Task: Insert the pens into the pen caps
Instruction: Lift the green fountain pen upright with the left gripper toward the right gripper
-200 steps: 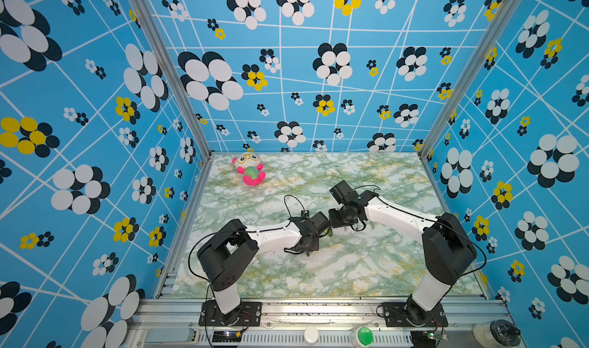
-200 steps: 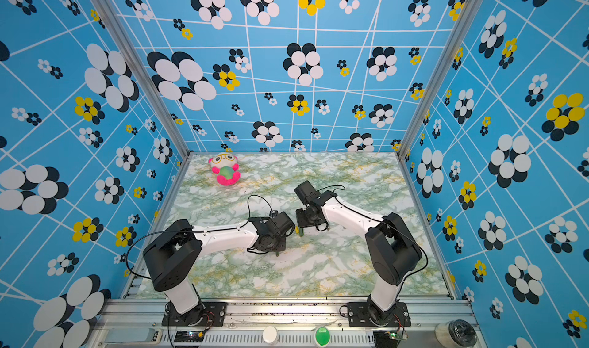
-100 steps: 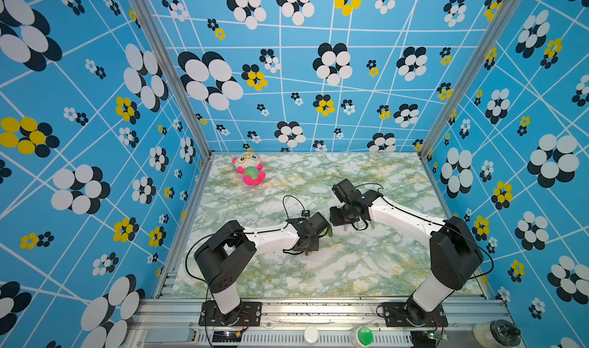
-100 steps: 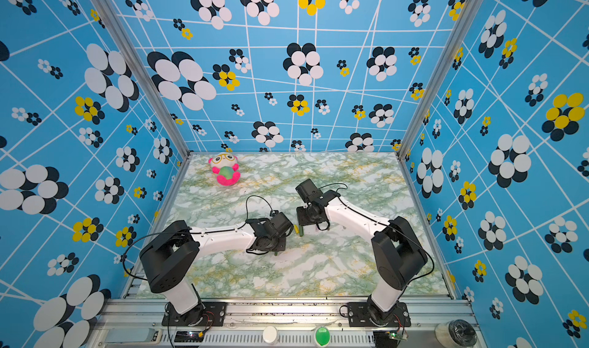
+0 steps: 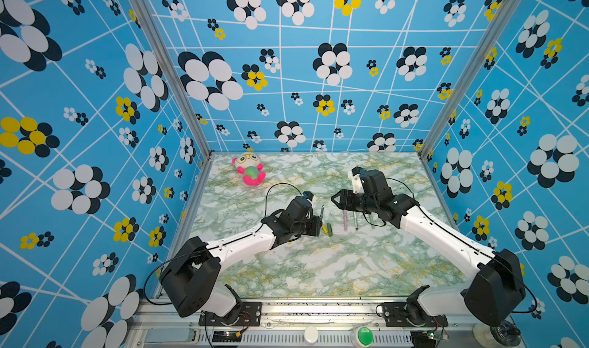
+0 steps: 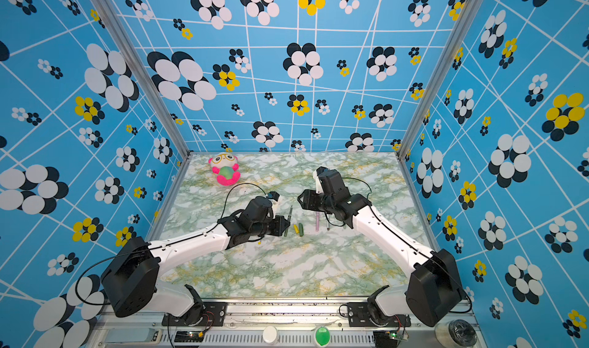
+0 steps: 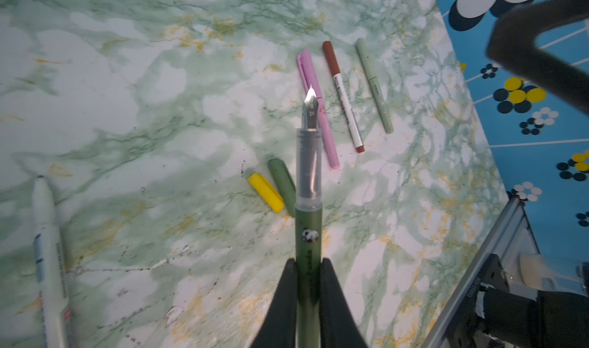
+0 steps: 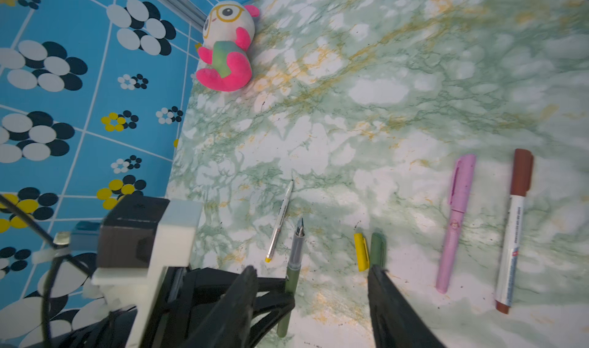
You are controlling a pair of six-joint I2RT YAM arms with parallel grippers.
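My left gripper (image 7: 308,266) is shut on the barrel of a dark green pen (image 7: 308,235), held level above the table with its bare nib pointing away. Just past it a yellow pen cap (image 7: 265,192) and a dark green pen cap (image 7: 282,184) lie side by side. A pink pen (image 7: 318,107), a white pen with a brown cap (image 7: 342,94) and a pale green pen (image 7: 374,85) lie beyond, caps on. My right gripper (image 8: 312,270) hangs open over the two loose caps (image 8: 361,252), holding nothing. In both top views the grippers (image 5: 317,225) (image 6: 301,200) face each other mid-table.
A pink and white plush toy (image 5: 250,171) lies at the back left of the marble table (image 5: 318,266). A thin white pen (image 8: 280,219) lies uncapped beside the held pen. Patterned blue walls (image 5: 95,139) close in three sides.
The right gripper's jaws have spread wider and it has drawn back a little. The left gripper has shifted slightly right with the dark green pen.
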